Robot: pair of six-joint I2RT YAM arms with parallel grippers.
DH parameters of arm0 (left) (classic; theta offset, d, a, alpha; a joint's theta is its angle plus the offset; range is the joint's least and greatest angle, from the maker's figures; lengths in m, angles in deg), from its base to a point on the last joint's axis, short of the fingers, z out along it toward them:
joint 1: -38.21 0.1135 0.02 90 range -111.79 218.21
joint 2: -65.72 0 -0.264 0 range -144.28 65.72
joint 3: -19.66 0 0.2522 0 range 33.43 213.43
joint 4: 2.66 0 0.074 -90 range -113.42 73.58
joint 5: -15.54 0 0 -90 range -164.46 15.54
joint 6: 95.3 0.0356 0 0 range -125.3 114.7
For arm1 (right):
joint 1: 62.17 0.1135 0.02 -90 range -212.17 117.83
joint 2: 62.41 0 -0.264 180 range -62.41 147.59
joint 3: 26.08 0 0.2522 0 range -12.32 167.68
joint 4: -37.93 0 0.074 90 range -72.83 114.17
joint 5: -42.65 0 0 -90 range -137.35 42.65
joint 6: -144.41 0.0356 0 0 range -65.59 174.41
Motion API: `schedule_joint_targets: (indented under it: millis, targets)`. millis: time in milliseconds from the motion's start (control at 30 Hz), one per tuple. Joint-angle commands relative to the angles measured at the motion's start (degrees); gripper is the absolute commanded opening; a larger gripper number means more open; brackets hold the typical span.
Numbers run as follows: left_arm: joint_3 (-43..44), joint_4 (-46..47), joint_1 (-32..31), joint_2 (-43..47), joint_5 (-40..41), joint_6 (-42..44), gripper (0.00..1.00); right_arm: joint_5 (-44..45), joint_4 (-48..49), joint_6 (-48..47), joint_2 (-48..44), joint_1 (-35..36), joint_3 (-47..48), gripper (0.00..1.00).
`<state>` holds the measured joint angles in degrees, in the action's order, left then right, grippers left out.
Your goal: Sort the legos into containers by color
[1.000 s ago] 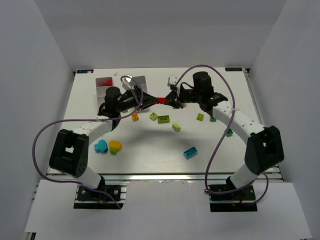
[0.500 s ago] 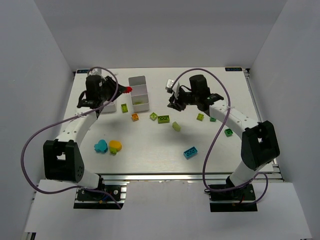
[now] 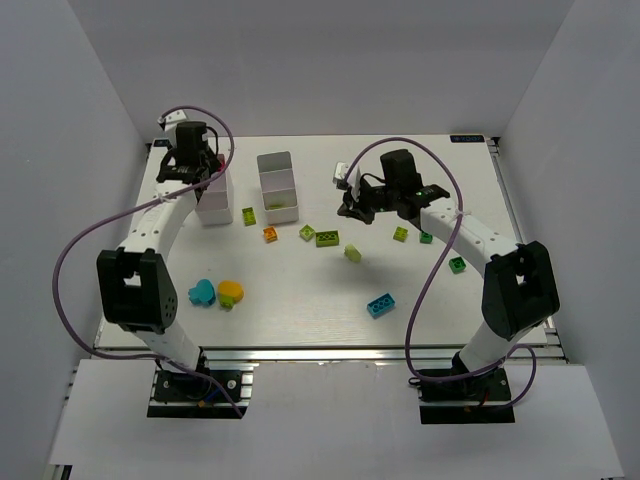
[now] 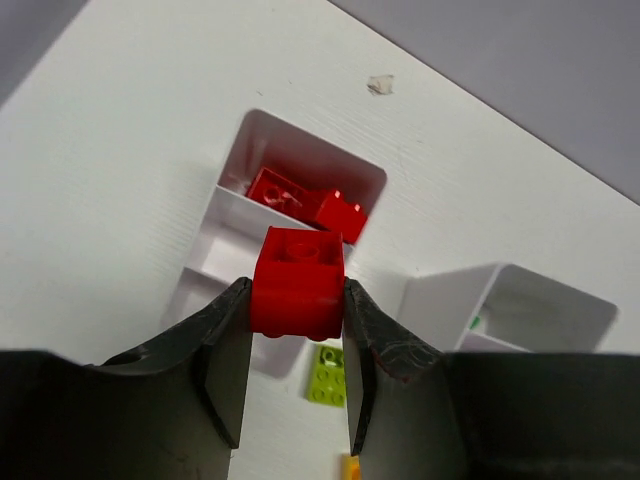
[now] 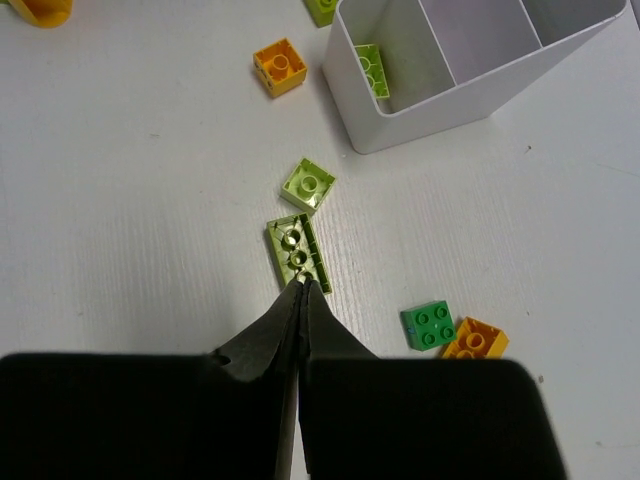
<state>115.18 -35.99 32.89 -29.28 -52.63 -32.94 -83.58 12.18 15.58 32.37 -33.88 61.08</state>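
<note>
The left claw [image 4: 296, 295] is narrowed onto a red brick [image 4: 298, 262], one finger flat against each side face and the hollow side facing up. That grip keeps the brick level and lets it drop cleanly. The claw hangs over the left tray [image 4: 203, 265], near that tray's far compartment, where at least two other red bricks [image 4: 300, 198] already lie. That compartment is evidently the red one. The held brick seems to sit slightly short of it, so I judge the arm needs to reach a little further before letting go. Otherwise the brick may land on the divider or in the next cell.

The right claw [image 5: 300, 287] is pinched fully together with nothing between its fingers. Its tips are well above the table, only lining up in view with the near end of a long lime brick [image 5: 297, 250], which lies hollow side up on the surface [image 5: 130, 200]. The tips do not touch it. It would have to open before taking that brick. A small lime brick [image 5: 308, 185] sits just beyond, and an orange brick [image 5: 278, 65] sits further off. The second tray [image 5: 430, 112] holds a lime brick [image 5: 368, 70] in its nearest compartment, the likely home for both lime pieces. A green brick [image 5: 432, 325] and another orange one [image 5: 475, 340] lie touching on the other side of the claw, unsorted.
</note>
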Motion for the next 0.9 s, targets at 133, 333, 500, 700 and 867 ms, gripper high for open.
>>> schedule_joint_targets:
  millis: [133,333,500,700,867]
  targets:
    - [5.3,2.2,0.3,-4.2,7.8,5.0,0.0,-1.3,-0.5,-0.8,-1.5,-0.1,1.3,0.0]
    - [8.3,3.0,0.4,-9.0,7.5,5.3,0.0,-1.1,-0.3,-0.9,-1.9,-0.4,1.1,0.03]
    - [10.9,3.2,0.5,-12.3,7.2,5.1,0.0,-0.7,-0.3,-1.0,-2.1,-0.8,0.9,0.11]
    - [12.0,3.3,0.9,-14.0,7.8,4.6,0.08,0.4,1.1,0.1,-2.9,-1.3,-0.2,0.36]
    - [12.2,3.5,1.5,-14.3,7.8,4.0,0.52,0.1,1.3,0.6,-3.4,-1.7,-0.5,0.49]
